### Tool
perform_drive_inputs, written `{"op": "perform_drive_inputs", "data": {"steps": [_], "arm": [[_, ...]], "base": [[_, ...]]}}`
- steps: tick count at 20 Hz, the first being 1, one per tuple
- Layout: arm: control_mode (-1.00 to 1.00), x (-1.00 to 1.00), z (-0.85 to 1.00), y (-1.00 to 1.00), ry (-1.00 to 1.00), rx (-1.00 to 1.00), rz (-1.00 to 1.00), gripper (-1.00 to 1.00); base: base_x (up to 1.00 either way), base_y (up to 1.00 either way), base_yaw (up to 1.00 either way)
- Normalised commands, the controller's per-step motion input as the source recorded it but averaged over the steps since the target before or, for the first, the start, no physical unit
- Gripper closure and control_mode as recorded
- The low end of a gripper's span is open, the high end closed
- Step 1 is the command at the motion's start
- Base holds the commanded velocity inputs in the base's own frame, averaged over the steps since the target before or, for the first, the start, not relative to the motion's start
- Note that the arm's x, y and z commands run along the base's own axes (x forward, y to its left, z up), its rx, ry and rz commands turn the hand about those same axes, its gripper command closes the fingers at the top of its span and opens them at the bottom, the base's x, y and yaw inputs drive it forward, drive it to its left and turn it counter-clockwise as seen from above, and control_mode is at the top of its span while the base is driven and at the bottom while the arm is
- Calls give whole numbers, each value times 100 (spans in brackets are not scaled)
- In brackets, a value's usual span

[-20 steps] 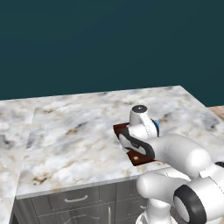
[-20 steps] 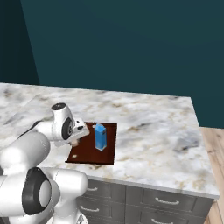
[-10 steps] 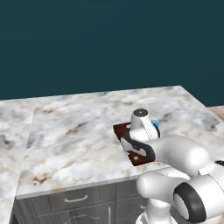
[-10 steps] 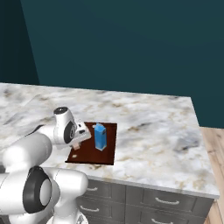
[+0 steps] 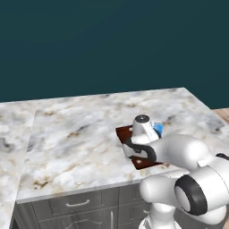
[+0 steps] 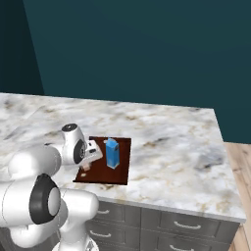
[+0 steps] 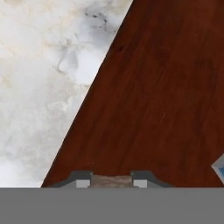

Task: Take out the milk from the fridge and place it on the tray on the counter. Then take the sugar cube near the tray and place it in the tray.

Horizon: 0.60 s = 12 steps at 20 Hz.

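Jaws (image 7: 112, 180) closed on sugar cube (image 7: 112, 180), you see tray (image 7: 166, 96) directly below them; milk (image 6: 112, 153) upright on tray, just beside jaws; surface (image 7: 48, 74) alongside.

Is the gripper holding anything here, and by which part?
Yes: the sugar cube, pinched by its two opposite sides between the gripper jaws, above the tray.

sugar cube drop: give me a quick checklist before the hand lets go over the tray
1. Milk upright in the tray: ok.
2. Hand shut on the sugar cube, a pale block between the fingertips: ok.
3. Hand above the tray's floor, not the counter: ok.
4. Cube clear of the milk: ok, carton off to one side.
5. Height of the cube above the tray floor: cannot tell.
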Motion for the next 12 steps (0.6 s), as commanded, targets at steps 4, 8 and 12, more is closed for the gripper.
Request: {"op": "perform_drive_inputs", "data": {"steps": [4, 8, 12], "arm": [[-100, 0, -33, 0, 0, 0, 0, 100], [-100, 0, -36, -1, 0, 0, 0, 100], [-100, 0, -38, 0, 0, 0, 0, -100]], "base": [[0, 0, 0], [0, 0, 0], [0, 0, 0]]}}
